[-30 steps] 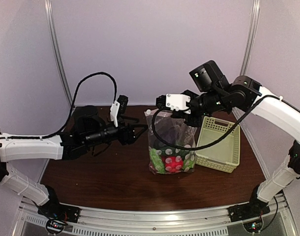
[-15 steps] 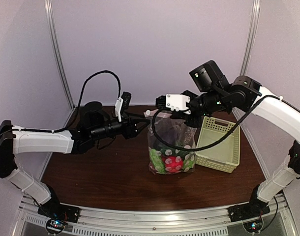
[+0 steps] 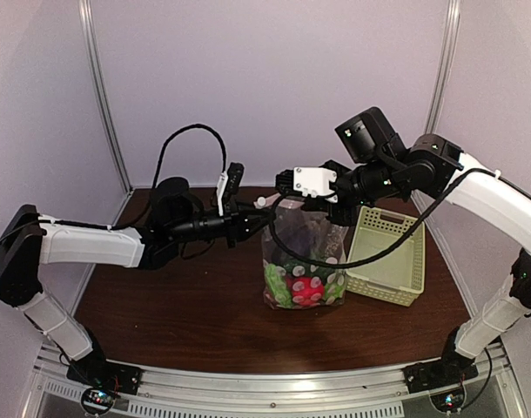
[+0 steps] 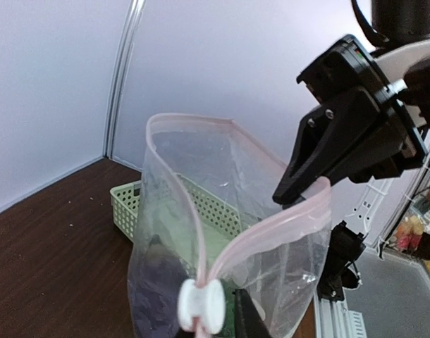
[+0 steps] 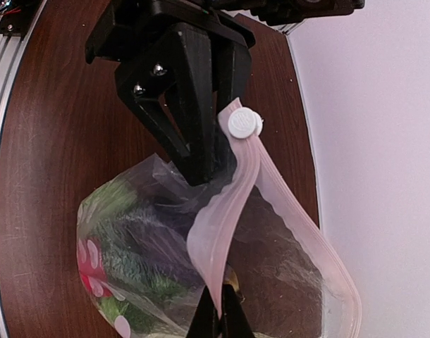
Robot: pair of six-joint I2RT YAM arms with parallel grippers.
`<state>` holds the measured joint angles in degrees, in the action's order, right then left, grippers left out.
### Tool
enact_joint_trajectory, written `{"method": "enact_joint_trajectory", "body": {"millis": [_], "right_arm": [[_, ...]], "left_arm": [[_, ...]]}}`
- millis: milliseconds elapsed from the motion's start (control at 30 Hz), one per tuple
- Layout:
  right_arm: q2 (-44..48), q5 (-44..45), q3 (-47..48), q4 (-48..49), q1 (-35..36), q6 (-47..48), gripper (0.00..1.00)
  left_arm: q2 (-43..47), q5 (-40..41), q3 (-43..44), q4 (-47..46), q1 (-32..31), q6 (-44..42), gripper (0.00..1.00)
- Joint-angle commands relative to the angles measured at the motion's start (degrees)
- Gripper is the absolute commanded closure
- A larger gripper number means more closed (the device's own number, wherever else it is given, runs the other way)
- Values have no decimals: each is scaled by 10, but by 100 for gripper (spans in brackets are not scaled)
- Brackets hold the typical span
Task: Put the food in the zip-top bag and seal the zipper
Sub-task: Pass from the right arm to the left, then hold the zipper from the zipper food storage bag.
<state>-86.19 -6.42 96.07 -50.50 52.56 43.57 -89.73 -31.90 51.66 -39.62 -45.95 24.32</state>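
Note:
The zip-top bag (image 3: 305, 252) stands upright mid-table with its mouth open, and the food shows through it: a red spotted piece (image 3: 302, 290), green pieces (image 3: 278, 283) and a dark purple piece (image 4: 155, 282). The zipper is a pink strip (image 4: 271, 229) with a white slider (image 4: 201, 304) at the left corner. My left gripper (image 3: 258, 218) has its fingers closed in at that slider (image 5: 244, 124). One dark fingertip (image 4: 247, 320) sits beside it. My right gripper (image 5: 218, 320) is shut on the strip (image 5: 215, 239) at the bag's opposite corner (image 3: 331, 207), holding it up.
A pale green perforated basket (image 3: 387, 252) stands right of the bag, touching it or nearly so, and it shows behind the bag in the left wrist view (image 4: 130, 201). Bare brown table (image 3: 178, 305) lies to the left and front. Walls enclose the back and sides.
My left arm has reached right to the bag's left corner, and its jaws have closed from wide open onto the slider end. The right arm and bag have stayed put.

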Motion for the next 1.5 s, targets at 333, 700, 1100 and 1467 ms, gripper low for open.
{"method": "enact_joint_trajectory", "body": {"millis": [333, 700, 1100, 1467], "right_arm": [[17, 59, -13, -5, -31, 16, 100], [15, 47, 19, -30, -51, 15, 71], [-61, -194, 143, -76, -51, -47, 39], [-101, -288, 156, -57, -39, -76, 48]], "left_arm": [[65, 39, 8, 82, 8, -50, 100], [106, 62, 67, 286, 8, -113, 100], [110, 43, 72, 263, -31, -120, 100], [123, 76, 87, 304, -53, -153, 100]]}}
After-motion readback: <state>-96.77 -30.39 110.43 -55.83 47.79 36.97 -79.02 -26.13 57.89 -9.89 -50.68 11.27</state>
